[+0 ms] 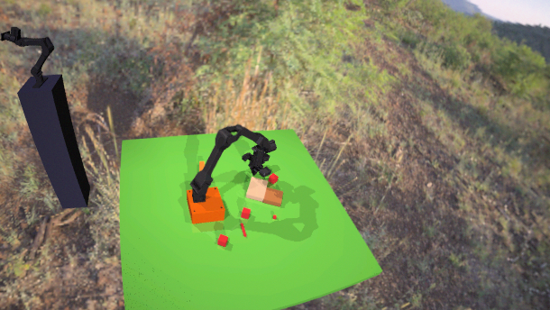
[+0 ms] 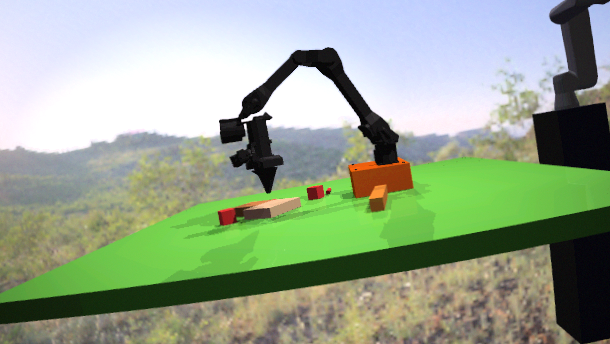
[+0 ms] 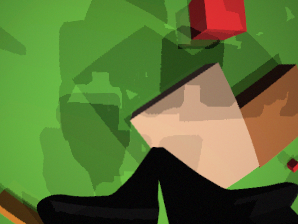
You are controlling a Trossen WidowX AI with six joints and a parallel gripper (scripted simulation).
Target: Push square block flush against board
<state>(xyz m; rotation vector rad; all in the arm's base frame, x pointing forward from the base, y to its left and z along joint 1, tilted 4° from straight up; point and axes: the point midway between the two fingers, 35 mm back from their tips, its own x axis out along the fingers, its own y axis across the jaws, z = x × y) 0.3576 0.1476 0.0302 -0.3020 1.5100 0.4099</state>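
The pale square block [image 1: 256, 189] [image 2: 274, 207] [image 3: 200, 132] lies flat on the green table [image 1: 180, 270] [image 2: 450, 215]. Its side touches the brown board [image 1: 275, 196] [image 2: 243, 205] [image 3: 272, 120]. I cannot tell whether their edges are even. My gripper [image 1: 265, 173] [image 2: 267, 189] [image 3: 156, 152] is shut and empty. It hangs a little above the block, clear of both parts.
Red cubes lie around: one [image 1: 273, 178] [image 2: 226, 216] [image 3: 220, 17] just beyond the block, others [image 1: 245, 213] [image 1: 223, 240] nearer the front. A thin red stick [image 1: 243, 230] lies there too. The orange arm base [image 1: 206, 205] [image 2: 380, 177] and a small orange block [image 2: 378, 197] stand nearby. A dark pillar [image 1: 54, 135] stands off the table.
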